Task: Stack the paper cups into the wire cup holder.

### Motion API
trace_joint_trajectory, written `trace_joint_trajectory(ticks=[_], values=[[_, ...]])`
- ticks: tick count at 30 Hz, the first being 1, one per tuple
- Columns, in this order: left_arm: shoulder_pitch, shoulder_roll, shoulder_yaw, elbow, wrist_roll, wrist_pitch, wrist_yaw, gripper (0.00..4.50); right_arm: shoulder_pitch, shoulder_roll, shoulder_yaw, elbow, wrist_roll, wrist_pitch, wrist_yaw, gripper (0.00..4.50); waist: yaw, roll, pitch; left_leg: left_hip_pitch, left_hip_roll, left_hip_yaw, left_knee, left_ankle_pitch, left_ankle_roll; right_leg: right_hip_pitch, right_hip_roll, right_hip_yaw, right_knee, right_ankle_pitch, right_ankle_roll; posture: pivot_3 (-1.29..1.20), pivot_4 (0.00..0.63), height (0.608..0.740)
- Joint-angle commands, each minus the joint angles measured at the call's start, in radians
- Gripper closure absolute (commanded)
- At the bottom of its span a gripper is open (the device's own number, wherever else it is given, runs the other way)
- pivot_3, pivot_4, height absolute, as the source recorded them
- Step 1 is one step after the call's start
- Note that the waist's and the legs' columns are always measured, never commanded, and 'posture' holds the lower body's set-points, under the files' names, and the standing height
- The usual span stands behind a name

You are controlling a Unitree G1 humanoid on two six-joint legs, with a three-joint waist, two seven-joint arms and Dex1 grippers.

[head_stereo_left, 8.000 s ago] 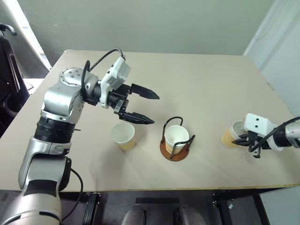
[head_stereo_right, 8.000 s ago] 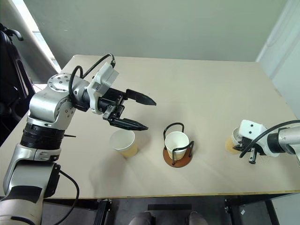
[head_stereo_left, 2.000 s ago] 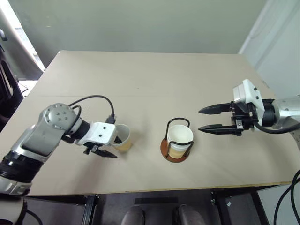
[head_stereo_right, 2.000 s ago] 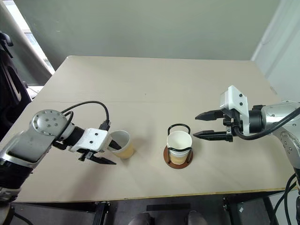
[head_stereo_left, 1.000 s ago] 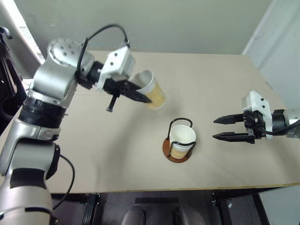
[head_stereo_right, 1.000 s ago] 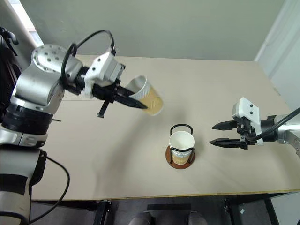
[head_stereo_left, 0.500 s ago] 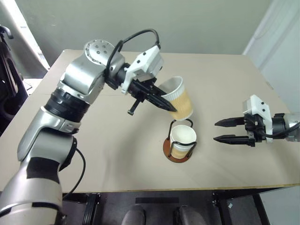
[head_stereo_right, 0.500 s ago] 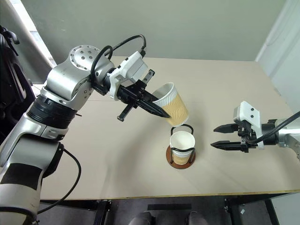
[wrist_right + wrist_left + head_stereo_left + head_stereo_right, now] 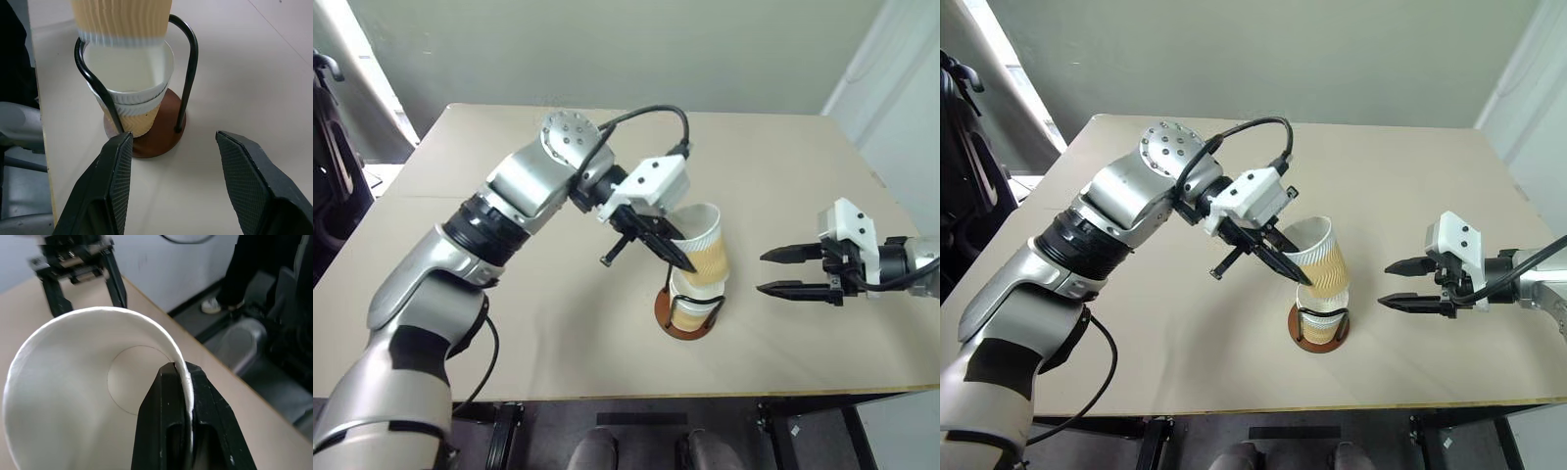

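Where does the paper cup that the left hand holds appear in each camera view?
Left eye view: held cup at centre, just above the wire cup holder.
Right eye view: centre, above the holder.
Left wrist view: its white inside, rim pinched by the left hand.
Right wrist view: its ribbed bottom at top.
Shared landmark: the holder.

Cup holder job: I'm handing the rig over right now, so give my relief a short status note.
Left gripper: shut on the third paper cup's rim, its bottom just entering the stack.
Right gripper: open, empty, beside the wire cup holder.
Done: two nested cups sit in the holder.
Left: lower the held cup fully in, then release.
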Motion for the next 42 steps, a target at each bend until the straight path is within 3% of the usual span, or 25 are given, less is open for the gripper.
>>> trace_joint_trajectory(ticks=[1,32,35,42], values=[[-0.021,-0.005,0.006,0.016,0.035,-0.072,-0.031,4.42,-0.006,-0.005,-0.048,-0.024,0.010,-0.010,-0.005,1.81,0.000,0.000,0.000,0.000,0.000,0.000,0.000,0.000,0.000,0.000,0.000,0.000,0.000,0.000,0.000,0.00,0.150,0.740],[-0.011,-0.003,-0.065,0.008,0.032,-0.109,-0.031,4.42,-0.015,-0.006,-0.044,-0.027,0.003,-0.014,-0.021,1.81,0.003,0.000,0.000,0.000,0.000,0.000,0.000,0.000,0.000,0.000,0.000,0.000,0.000,0.000,0.000,0.00,0.150,0.740],[-0.019,-0.017,-0.059,0.020,0.039,-0.113,-0.031,3.83,-0.016,-0.007,-0.043,-0.027,0.002,-0.014,-0.022,1.81,0.003,0.000,0.000,0.000,0.000,0.001,0.000,0.000,0.000,0.000,0.000,0.000,0.000,0.000,0.000,0.00,0.150,0.740],[-0.029,-0.034,-0.051,0.041,0.041,-0.115,-0.031,1.39,-0.018,-0.010,-0.044,-0.025,0.008,-0.003,-0.021,1.81,0.005,0.000,0.000,0.000,0.000,0.001,0.001,0.000,0.000,0.001,0.000,0.000,0.001,0.000,0.000,0.00,0.150,0.740]])
